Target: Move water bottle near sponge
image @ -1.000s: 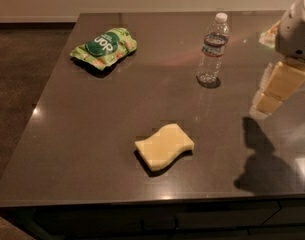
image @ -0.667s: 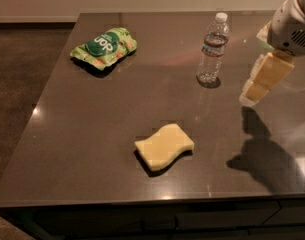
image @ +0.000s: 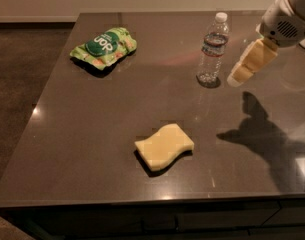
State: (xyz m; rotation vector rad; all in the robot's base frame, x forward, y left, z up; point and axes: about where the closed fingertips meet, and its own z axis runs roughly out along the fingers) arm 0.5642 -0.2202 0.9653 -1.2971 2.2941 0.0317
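The water bottle [image: 212, 48], clear with a white cap and a dark label band, stands upright on the dark table [image: 92, 134] at the back right. The pale yellow sponge [image: 164, 146] lies flat near the table's front middle, well apart from the bottle. My gripper [image: 244, 66] hangs from the white arm at the upper right, just to the right of the bottle and above the table, not touching it.
A green crinkly snack bag [image: 105, 45] lies at the back left of the table. The arm's shadow [image: 262, 134] falls on the table's right side. The table's front edge runs along the bottom; floor shows to the left.
My gripper has moved left and a little up, closing in on the bottle's right side. The bottle, sponge and bag have not moved.
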